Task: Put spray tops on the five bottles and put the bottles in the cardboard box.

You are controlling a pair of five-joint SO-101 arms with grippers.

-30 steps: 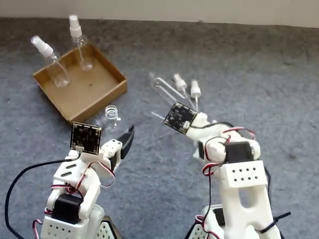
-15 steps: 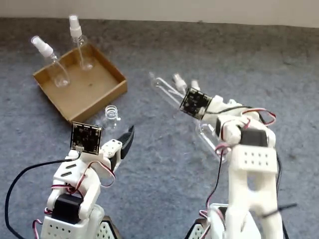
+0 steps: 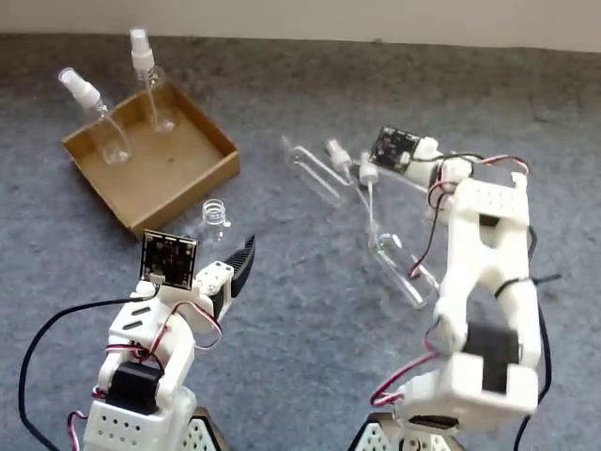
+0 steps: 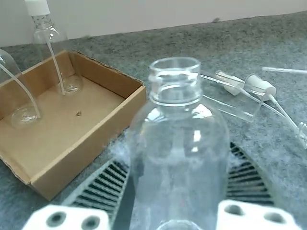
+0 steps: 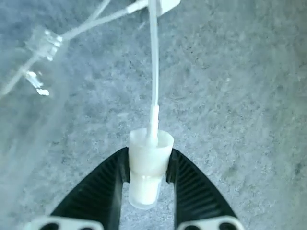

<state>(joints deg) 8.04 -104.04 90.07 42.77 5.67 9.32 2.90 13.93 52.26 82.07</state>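
High view: the cardboard box point(image 3: 178, 164) rests on the grey carpet point(image 3: 300, 319) with two capped bottles point(image 3: 150, 89) standing inside, and another bottle point(image 3: 402, 266) lies on its side beside the right arm. Left wrist view: the left gripper point(image 4: 177, 182) is closed around an upright open-necked bottle point(image 4: 175, 134) just beside the box. Right wrist view: the right gripper point(image 5: 147, 159) clamps a spray top point(image 5: 148, 143), whose dip tube point(image 5: 153, 72) extends away above the carpet.

The cardboard box point(image 3: 192, 191) sits at the far left of the tabletop point(image 3: 310, 310), with two capped bottles point(image 3: 99, 117) standing in its far part. Just before its near corner, the open bottle point(image 4: 175, 110) stands upright in the left claw point(image 4: 175, 167). Well to the right, a lying bottle point(image 3: 315, 171) rests beside two loose spray tops, left of the one gripped in the right claw point(image 5: 147, 163). A nearer bottle point(image 3: 402, 266) lies left of the right arm.
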